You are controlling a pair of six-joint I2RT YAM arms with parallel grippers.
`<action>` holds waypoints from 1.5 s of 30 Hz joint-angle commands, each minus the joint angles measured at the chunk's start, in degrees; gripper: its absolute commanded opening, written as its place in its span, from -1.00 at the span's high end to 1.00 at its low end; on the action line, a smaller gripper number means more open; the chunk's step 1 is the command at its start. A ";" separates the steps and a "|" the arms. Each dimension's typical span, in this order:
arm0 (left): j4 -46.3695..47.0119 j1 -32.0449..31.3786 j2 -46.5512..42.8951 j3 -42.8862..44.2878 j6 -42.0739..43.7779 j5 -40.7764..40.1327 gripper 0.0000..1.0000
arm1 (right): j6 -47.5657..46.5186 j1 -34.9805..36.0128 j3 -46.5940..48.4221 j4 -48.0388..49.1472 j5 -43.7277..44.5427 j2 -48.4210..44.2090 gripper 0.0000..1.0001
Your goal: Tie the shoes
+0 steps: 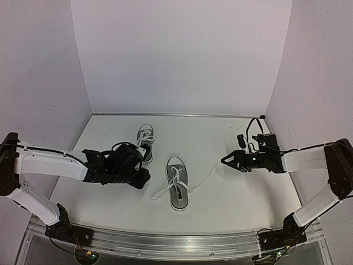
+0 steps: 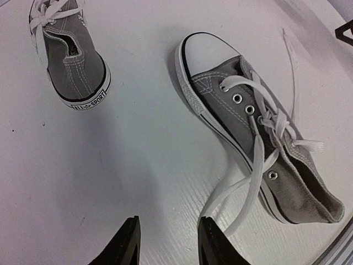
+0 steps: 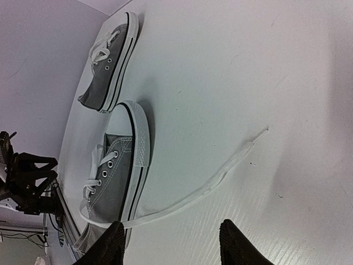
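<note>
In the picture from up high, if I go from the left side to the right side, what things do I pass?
left pincer → grey shoe in the middle → its long white lace stretched out → right pincer

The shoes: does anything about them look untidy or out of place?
Yes. The nearer shoe is untied. One loose lace trails across the table toward the open right gripper, and another loops out on the opposite side. The far shoe shows no trailing lace.
</note>
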 commanded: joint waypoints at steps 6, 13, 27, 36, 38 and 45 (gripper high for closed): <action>8.03 0.37 5.99 5.59 11.35 20.38 -0.04 | -2.23 -0.20 -0.96 -4.05 0.50 -2.31 -0.07; 5.90 0.49 17.23 14.58 16.54 24.46 0.02 | -1.87 0.02 -2.04 -4.01 0.49 -1.99 -0.04; 8.41 3.29 18.92 13.93 15.72 25.63 0.39 | -1.53 0.55 -2.11 -3.88 1.71 -1.23 -0.01; 5.98 4.14 17.12 13.32 16.84 27.28 0.41 | -1.34 0.78 -1.62 -3.53 1.38 -0.64 0.00; 5.27 4.14 15.81 12.86 17.14 27.45 0.36 | -1.25 0.86 -1.55 -3.53 1.42 -0.69 0.00; 1.57 4.88 13.59 12.91 18.85 26.91 0.33 | -1.28 1.02 -1.39 -3.40 1.65 -0.07 0.00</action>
